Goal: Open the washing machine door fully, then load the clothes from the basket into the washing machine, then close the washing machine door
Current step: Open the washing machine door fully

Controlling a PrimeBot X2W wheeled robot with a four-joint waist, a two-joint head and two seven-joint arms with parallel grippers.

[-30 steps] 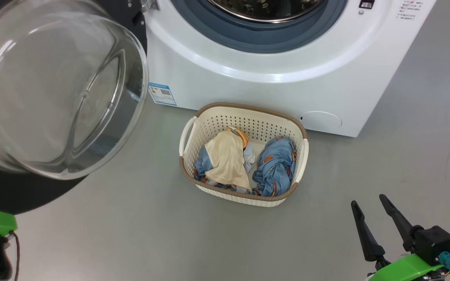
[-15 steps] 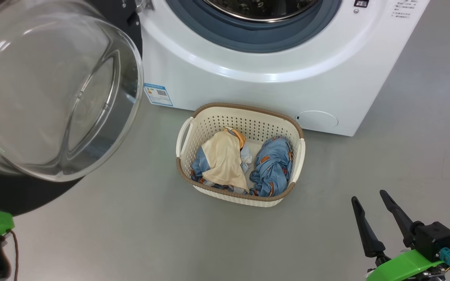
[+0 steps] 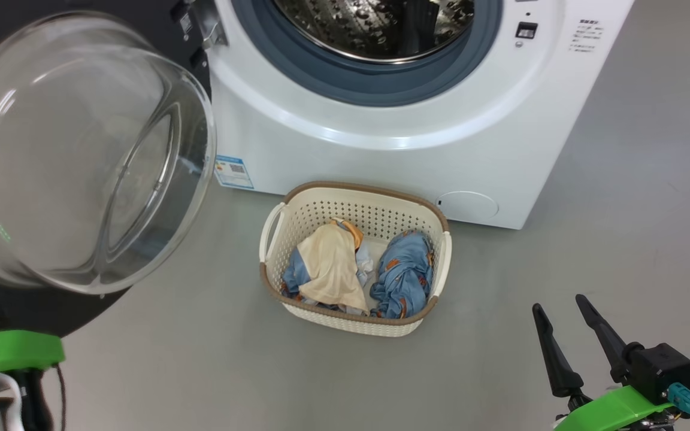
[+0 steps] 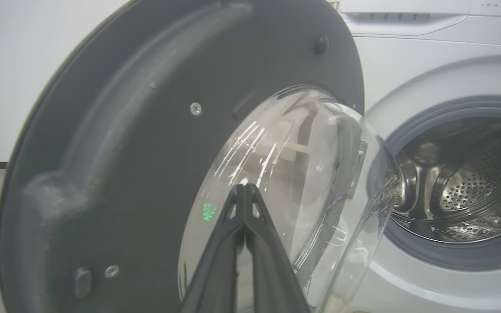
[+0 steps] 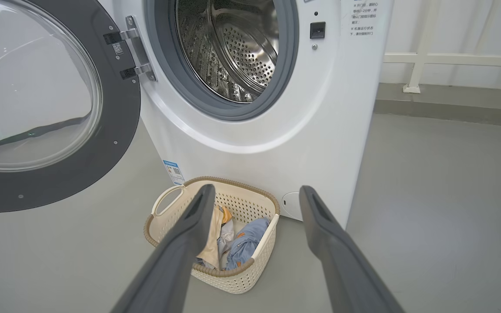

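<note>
Step in hand: door-opening, judged nearly finished; loading not yet begun.

Nearest: right claw (image 3: 559, 302), spread wide, empty, above the floor (image 3: 201, 371) off the basket's front right corner.
Left claw (image 4: 244, 188), pressed shut on nothing, tips at the door's glass bowl; contact unclear.
Basket (image 3: 354, 187), on the floor just before the washer.
Clothes (image 3: 333, 269), inside the basket: one cream, one blue with orange print, both crumpled.
Door (image 3: 81, 155), swung wide leftward.
Farthest: washer (image 3: 381, 155), steel drum (image 3: 375, 27) bare.

Next, likely: right claw lowered into the basket, closed on a raised fold.
</note>
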